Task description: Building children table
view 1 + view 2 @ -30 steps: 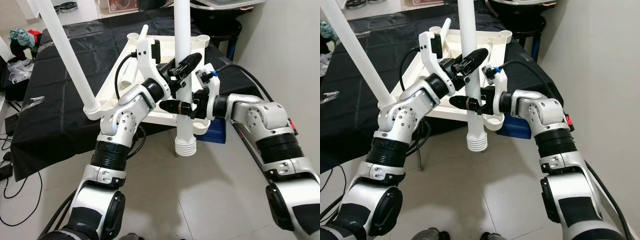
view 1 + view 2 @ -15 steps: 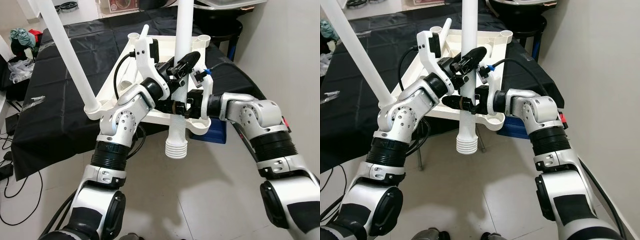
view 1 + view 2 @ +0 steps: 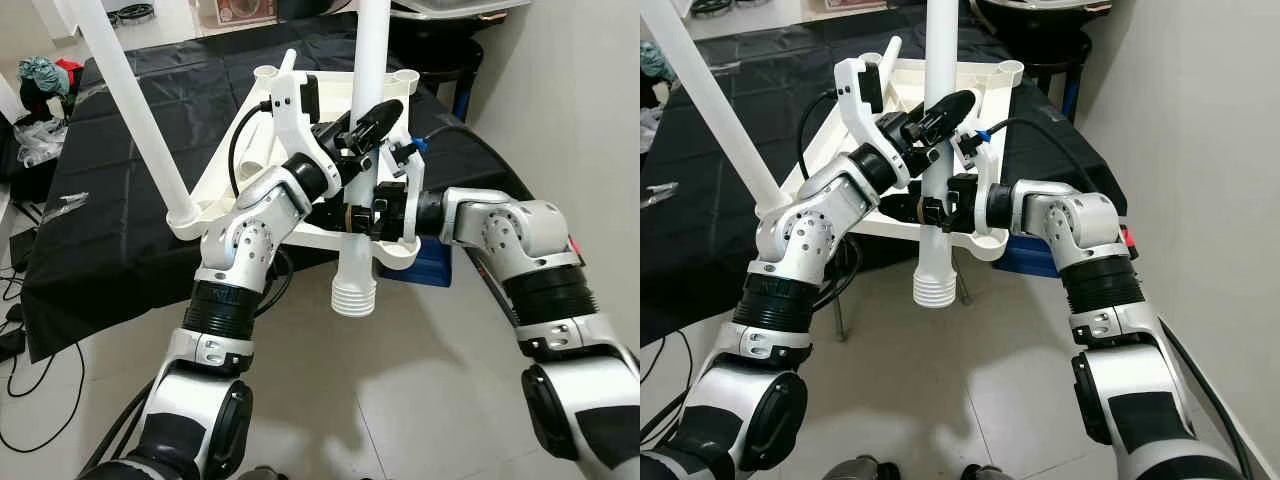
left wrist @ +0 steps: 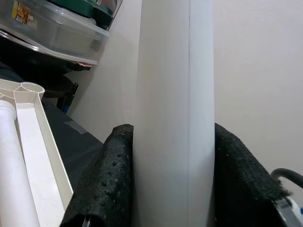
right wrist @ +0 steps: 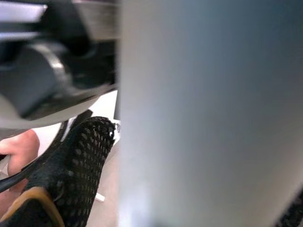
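- The left tool (image 3: 362, 124) is clamped on the long white plastic table leg (image 3: 363, 150), one black finger (image 4: 106, 179) pressed to each side of the tube.
- The right tool (image 3: 358, 214) grips the same leg lower down, its fingers closed around the tube just under the left tool.
- The leg stands nearly upright between the two tools, its ribbed threaded end (image 3: 352, 298) pointing down at 6 o'clock, hanging above the pale tiled floor (image 3: 420, 380).
- Behind the leg, toward 12 o'clock, lies the white plastic four-cornered tabletop (image 3: 260, 150), upside down, with round sockets at its corners.
- A second white leg (image 3: 140, 110) stands in the corner socket at 9 o'clock of the tabletop and leans up toward 11 o'clock.
- The tabletop rests on a surface draped in black cloth (image 3: 120, 200).
- A blue box (image 3: 425, 268) sits under the tabletop's near corner, at 3 o'clock of the ribbed end.
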You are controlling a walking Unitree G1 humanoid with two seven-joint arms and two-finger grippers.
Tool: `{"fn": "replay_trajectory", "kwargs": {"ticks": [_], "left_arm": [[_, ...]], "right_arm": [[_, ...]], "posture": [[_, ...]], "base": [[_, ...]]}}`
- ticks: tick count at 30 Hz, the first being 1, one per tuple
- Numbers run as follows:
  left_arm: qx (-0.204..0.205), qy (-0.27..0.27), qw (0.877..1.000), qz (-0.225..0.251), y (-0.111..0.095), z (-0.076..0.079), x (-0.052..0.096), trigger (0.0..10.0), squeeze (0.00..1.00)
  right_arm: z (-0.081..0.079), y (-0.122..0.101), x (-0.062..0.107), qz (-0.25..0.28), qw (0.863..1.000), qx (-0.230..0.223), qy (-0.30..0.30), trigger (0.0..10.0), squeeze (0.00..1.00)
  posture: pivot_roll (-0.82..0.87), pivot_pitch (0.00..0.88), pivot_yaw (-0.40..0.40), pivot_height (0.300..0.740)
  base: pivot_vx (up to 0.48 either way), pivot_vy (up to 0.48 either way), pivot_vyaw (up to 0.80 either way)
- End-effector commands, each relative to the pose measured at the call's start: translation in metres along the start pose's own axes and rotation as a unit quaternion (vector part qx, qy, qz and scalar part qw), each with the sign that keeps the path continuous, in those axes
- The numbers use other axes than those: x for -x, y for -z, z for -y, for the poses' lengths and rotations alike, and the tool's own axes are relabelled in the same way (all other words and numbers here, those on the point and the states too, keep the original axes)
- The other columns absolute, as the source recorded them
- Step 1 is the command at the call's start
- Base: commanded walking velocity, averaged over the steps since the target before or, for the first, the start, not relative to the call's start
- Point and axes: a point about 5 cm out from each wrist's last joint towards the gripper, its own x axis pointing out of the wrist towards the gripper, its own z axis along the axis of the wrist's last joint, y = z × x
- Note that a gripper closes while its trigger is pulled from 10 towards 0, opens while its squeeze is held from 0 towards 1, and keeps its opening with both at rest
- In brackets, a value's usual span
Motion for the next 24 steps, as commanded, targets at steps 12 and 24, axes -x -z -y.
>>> {"fn": "replay_trajectory", "kwargs": {"ticks": [12, 24], "left_arm": [[0.004, 0.031, 0.999, 0.006, -0.002, 0.013, -0.008, 10.0, 0.00], [0.011, 0.035, 0.999, 0.008, -0.001, 0.017, -0.010, 10.0, 0.00]], "right_arm": [[-0.021, 0.005, -0.018, -0.023, 0.998, 0.005, -0.064, 0.0, 0.00], [-0.016, 0.004, -0.021, -0.025, 0.999, 0.000, -0.039, 0.0, 0.00]], "posture": [[0.08, 0.147, 0.002, 0.740], [0.08, 0.149, 0.002, 0.740]], "base": [[0.000, 0.000, 0.00], [0.000, 0.000, 0.00]]}}
